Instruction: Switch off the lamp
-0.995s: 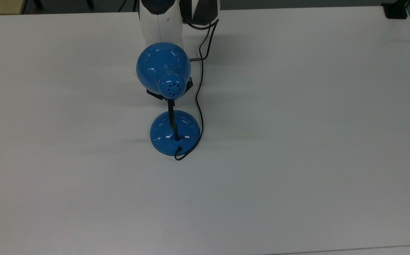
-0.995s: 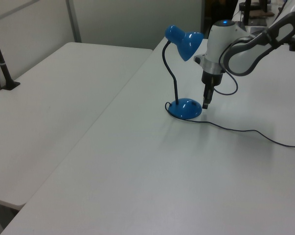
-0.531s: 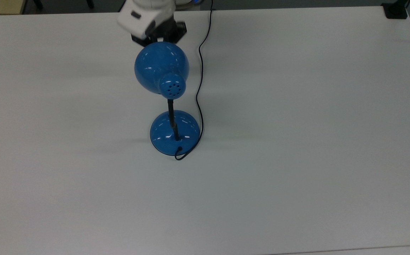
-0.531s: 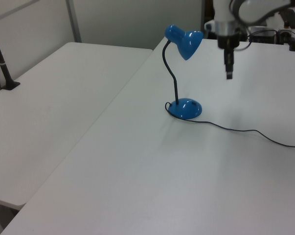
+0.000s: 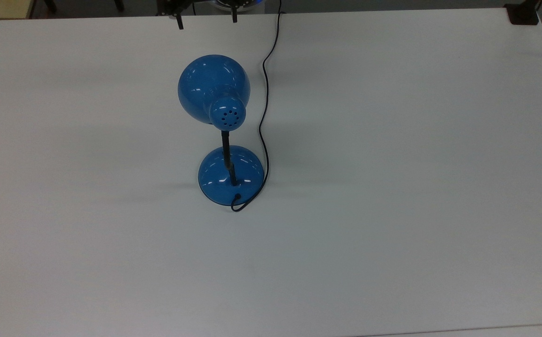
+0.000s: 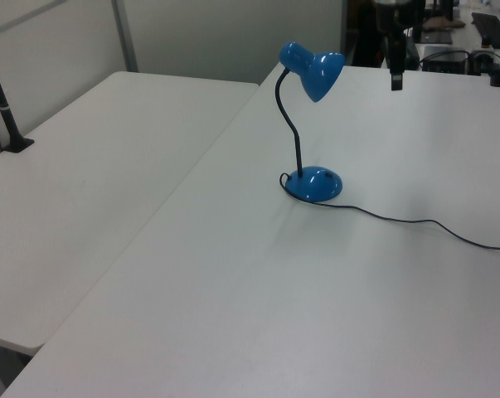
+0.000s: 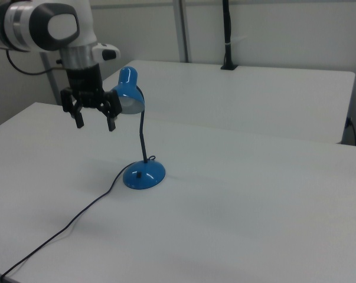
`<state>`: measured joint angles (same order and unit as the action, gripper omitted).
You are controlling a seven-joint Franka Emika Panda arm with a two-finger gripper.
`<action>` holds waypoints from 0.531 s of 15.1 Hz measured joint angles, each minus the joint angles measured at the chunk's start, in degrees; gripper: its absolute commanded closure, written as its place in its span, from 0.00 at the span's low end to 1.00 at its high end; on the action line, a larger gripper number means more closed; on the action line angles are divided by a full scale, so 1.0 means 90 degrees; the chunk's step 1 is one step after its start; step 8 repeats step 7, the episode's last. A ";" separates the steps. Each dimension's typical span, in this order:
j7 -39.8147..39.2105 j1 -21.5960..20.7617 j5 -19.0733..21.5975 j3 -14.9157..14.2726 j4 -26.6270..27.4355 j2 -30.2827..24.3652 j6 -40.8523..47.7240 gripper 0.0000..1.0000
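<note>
The lamp stands upright in the middle of the white table (image 5: pixel 392 187). Its blue bell shade (image 5: pixel 213 89) tops a black gooseneck over the domed blue base (image 5: pixel 231 175). In the right view the shade (image 7: pixel 129 94) faces the right view's left, and no glow shows inside it. My gripper (image 7: pixel 95 124) hangs open and empty in the air just left of the shade, at about its height and touching nothing. In the top view the gripper (image 5: pixel 207 22) sits at the top edge, beyond the shade. In the left view the gripper (image 6: pixel 396 81) is to the right of the shade (image 6: pixel 314 70).
The lamp's thin black cord (image 5: pixel 263 117) runs from the base toward the top view's top edge, and trails across the table (image 7: pixel 65 227) in the right view. A second white table (image 6: pixel 92 166) stands alongside with a black clamped post (image 6: pixel 9 124). A black object (image 5: pixel 523 14) sits at the table's corner.
My gripper has risen from low beside the lamp's base to shade height and drawn back toward the top view's top edge. The lamp has stayed in place.
</note>
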<state>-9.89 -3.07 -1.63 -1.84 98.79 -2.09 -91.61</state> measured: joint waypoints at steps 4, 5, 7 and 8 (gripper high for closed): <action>0.0371 0.0122 0.0462 -0.0052 -0.0253 -0.0001 -0.0445 0.00; 0.0378 0.0148 0.0480 -0.0052 -0.0252 0.0003 -0.0491 0.00; 0.0396 0.0162 0.0485 -0.0054 -0.0252 0.0015 -0.0562 0.00; 0.0396 0.0162 0.0485 -0.0054 -0.0252 0.0015 -0.0562 0.00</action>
